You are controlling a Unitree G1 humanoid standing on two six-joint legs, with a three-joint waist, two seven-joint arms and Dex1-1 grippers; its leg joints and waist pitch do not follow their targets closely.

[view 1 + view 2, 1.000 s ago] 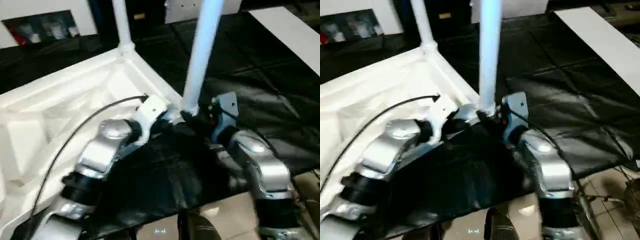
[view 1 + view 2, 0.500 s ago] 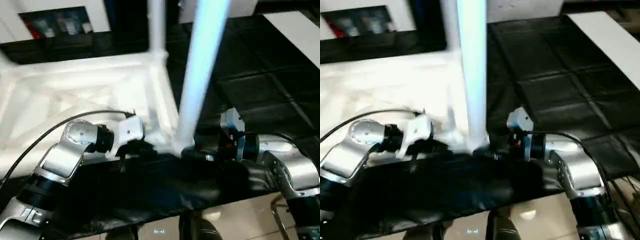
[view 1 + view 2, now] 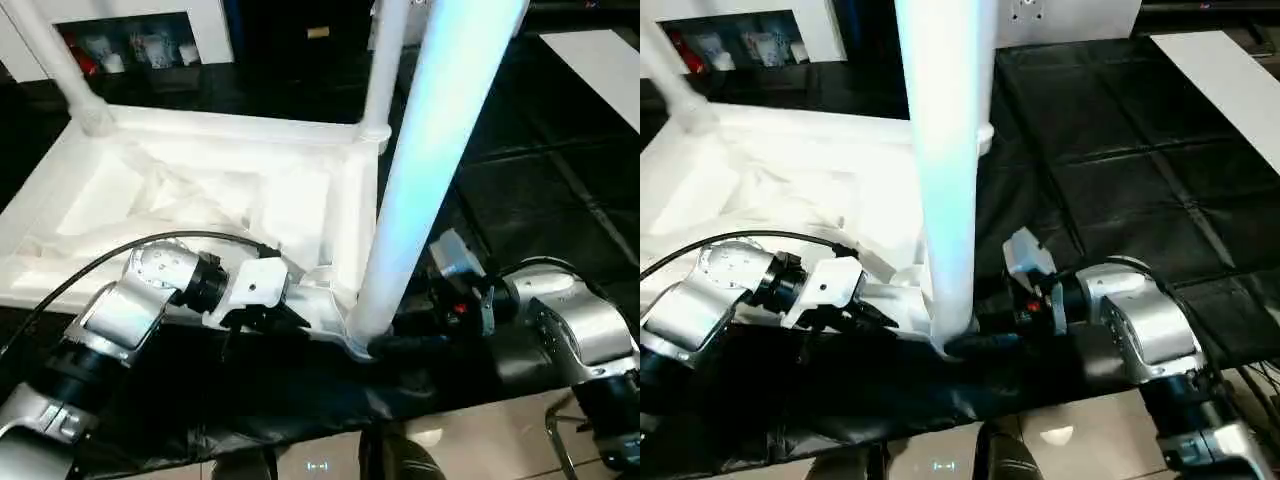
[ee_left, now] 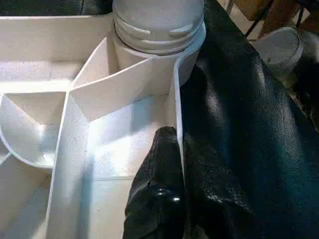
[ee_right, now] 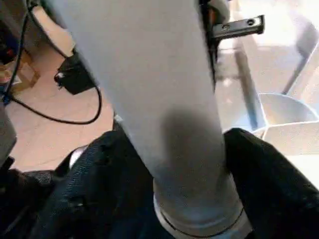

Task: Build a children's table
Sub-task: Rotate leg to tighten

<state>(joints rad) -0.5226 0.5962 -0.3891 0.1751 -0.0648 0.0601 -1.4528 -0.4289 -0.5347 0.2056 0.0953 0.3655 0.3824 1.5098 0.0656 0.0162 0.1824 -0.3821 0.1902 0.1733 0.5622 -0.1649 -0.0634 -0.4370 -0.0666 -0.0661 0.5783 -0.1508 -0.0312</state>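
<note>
Colour: white plastic is what the children's table (image 3: 210, 190) is made of, all of it.
Where the table is: it lies upside down on a black sheet (image 3: 1110, 190), with its ribbed underside facing up.
Legs: three legs stand up from the corner sockets. The near leg (image 3: 430, 170) is big and close to the head camera. A far leg (image 3: 383, 60) stands behind it. Another far leg (image 3: 50, 60) stands at the far left corner.
Near socket: the near leg goes down into the round socket (image 4: 158, 30) at the table's near right corner.
Left end effector: the left end effector (image 4: 167, 164) is pinched together on the thin rim wall (image 4: 175, 104) of the table top, just beside the near socket. One black finger is inside the rim and the other is outside, on the black sheet side.
Right end effector: the right end effector (image 5: 192, 159) has its two black fingers (image 5: 99, 174) apart, one on each side of the bottom of the near leg. The fingers sit very close to the leg. I cannot tell if they squeeze it.
Arms: the silver left forearm (image 3: 130, 310) comes in from the left. The silver right forearm (image 3: 575, 325) comes in from the right.
Cable: a black cable (image 3: 110, 260) curves over the left arm.
Behind: a white cabinet (image 3: 130, 30) with small coloured things inside is at the back.
</note>
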